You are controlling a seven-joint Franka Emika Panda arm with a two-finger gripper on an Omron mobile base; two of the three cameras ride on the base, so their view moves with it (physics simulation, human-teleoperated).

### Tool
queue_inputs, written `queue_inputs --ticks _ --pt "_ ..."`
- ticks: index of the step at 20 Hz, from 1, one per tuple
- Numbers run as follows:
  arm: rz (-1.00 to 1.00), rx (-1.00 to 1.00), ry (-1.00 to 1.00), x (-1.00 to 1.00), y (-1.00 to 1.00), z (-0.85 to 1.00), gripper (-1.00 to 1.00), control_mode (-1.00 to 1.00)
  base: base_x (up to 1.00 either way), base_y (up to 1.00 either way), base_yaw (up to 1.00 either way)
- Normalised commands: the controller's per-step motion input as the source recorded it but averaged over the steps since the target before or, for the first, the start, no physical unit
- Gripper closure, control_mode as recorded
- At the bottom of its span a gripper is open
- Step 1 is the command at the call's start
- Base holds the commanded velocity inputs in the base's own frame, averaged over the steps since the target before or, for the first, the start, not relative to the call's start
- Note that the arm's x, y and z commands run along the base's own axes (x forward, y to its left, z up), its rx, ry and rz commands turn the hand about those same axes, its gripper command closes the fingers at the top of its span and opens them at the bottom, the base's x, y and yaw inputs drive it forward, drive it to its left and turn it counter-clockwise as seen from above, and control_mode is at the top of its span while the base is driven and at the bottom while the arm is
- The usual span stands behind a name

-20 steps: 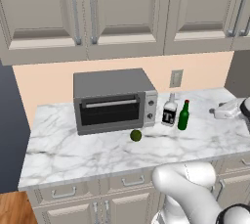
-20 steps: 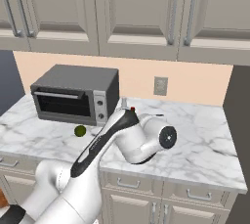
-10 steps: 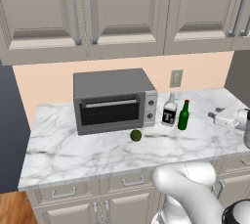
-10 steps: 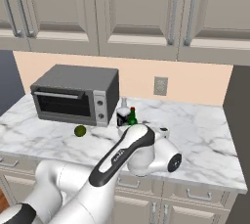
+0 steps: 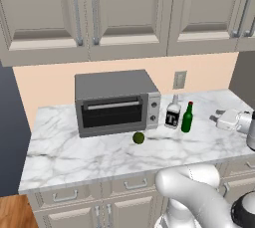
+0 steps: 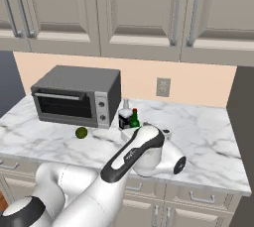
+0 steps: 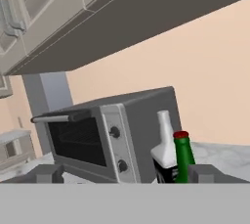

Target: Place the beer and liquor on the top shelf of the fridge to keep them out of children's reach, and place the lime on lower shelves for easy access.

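1. On the marble counter (image 5: 89, 155), the liquor bottle (image 5: 173, 114) is standing upright just right of the toaster oven (image 5: 115, 103), and the beer bottle (image 5: 188, 117) is standing close beside it on its right.
2. The lime (image 5: 138, 138) is lying on the counter in front of the oven's lower right corner, a little apart from both bottles.
3. I am reaching low over the counter's right part; in the left base view my white hand (image 5: 233, 120) is hanging just above the marble, well to the right of the beer.
4. In the right base view my forearm (image 6: 134, 153) is slanting up from the lower left and reaching to just in front of both bottles.
5. I am holding my fingers (image 7: 200, 173) spread wide with nothing between them; my gripper (image 7: 124, 175) is looking level across the counter.
6. Through the hand view I am seeing the beer's red cap in front of the liquor's neck, with the oven's knobs to their left.
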Motion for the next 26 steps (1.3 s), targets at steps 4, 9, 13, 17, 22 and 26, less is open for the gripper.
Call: queue_inputs --ticks 4,9,13,17,22,26 --pt "0.03 -0.02 -0.03 0.1 0.01 -0.25 -1.0 -1.0 0.0 0.0 0.0" --pt "0.0 -0.06 -0.03 0.19 0.02 -0.27 -1.0 -1.0 0.0 0.0 0.0" --pt "0.0 -0.11 -0.01 0.21 0.07 -0.15 -1.0 -1.0 0.0 0.0 0.0" --pt "0.0 -0.13 0.0 0.22 0.07 -0.07 -1.0 -1.0 0.0 0.0 0.0" --pt "0.0 -0.1 0.0 0.25 0.06 -0.02 -1.0 -1.0 0.0 0.0 0.0" --pt "0.0 -0.01 0.0 0.35 0.04 0.0 -1.0 -1.0 0.0 0.0 0.0"
